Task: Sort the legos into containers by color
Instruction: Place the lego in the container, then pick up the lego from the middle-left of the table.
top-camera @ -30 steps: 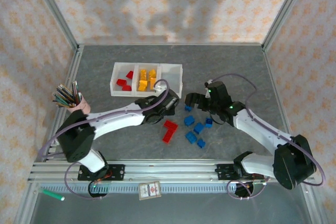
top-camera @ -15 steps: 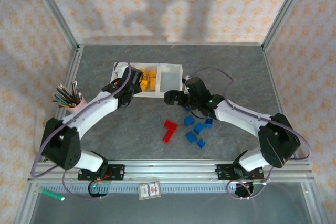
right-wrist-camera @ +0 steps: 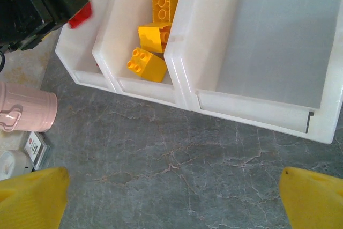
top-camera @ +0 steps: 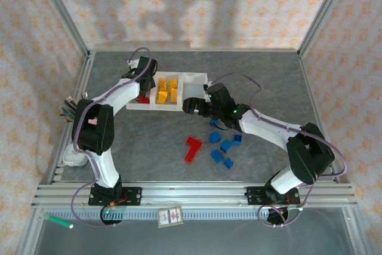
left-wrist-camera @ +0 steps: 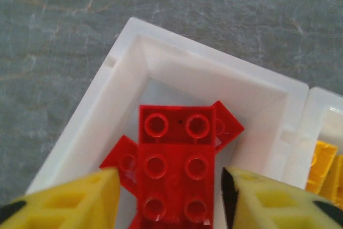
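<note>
Since one second back, left gripper (top-camera: 143, 89) was swung from mid-table (top-camera: 268, 82) to the 9 o'clock compartment of the tray (top-camera: 197, 76). Right gripper (top-camera: 192, 107) was brought to the tray's 5 o'clock corner.

Left jaws are seen released. A red 2x3 brick (left-wrist-camera: 176, 170) falls studs-up from between the fingers, clear of both, toward other red bricks (left-wrist-camera: 122, 159). Its long axis runs 12-to-6 in the wrist view.

Right jaws are spread wide, nothing held.

Yellow bricks (top-camera: 167, 89) are noted in the middle compartment. Blue bricks (top-camera: 224, 147) and red pieces (top-camera: 192, 148) lie on the table at the tray's 5 o'clock.
</note>
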